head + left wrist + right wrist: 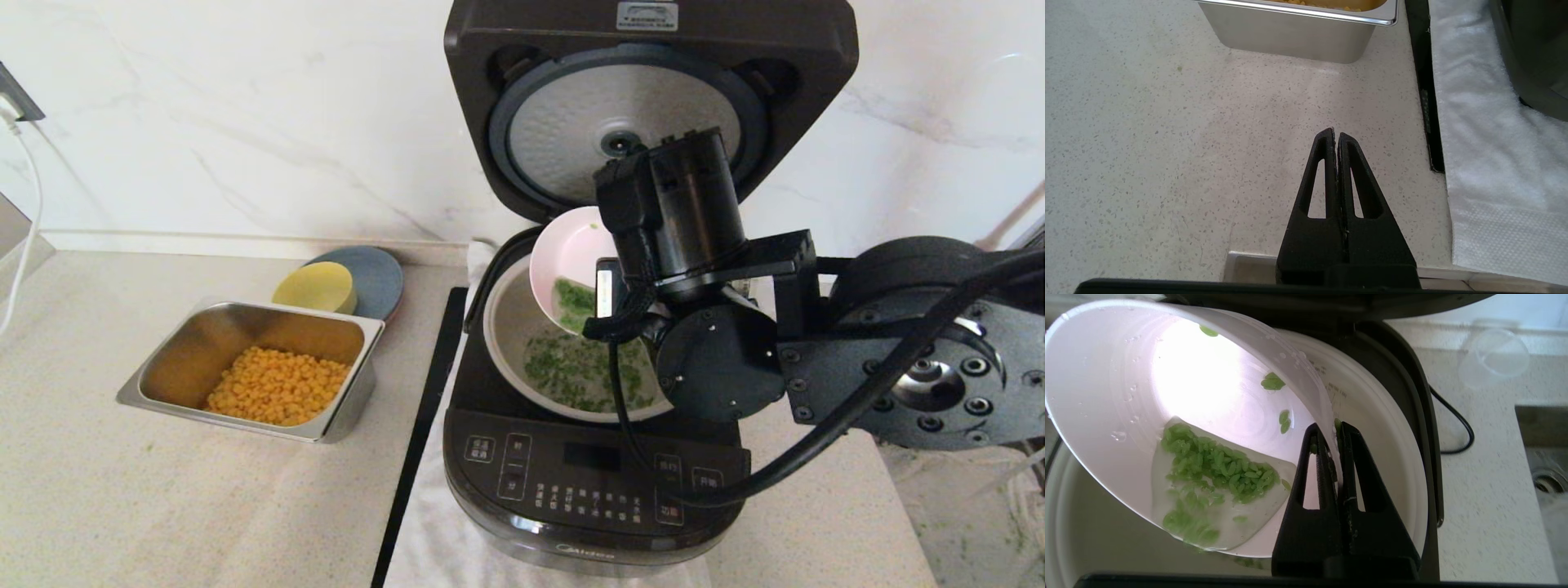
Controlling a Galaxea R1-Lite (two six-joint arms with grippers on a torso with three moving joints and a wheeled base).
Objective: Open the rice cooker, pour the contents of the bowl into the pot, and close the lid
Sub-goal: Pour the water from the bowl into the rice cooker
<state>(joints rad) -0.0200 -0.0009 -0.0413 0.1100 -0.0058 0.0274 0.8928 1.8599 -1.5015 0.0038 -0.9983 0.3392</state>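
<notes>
Bowl tipped over pot, pinched at rim by right gripper; pour under way.

Bowl (1180,416) fills upper left of the right wrist frame, tilted steeply, low edge hanging over the pot (1388,428). Right gripper (1336,430) is clenched on the bowl's rim, wall between the two fingers, one inside, one outside. Greens (1216,465) sit in a little water at the low side; more already in the pot, centre of the head frame. Bowl looks light, stiff, thin-walled, wet and likely slippery; a rim pinch is the only hold, and may let it swivel. Lid (629,106) stands open, top centre. Left gripper (1337,139), lower centre of its own frame, closed on nothing over the counter.
</notes>
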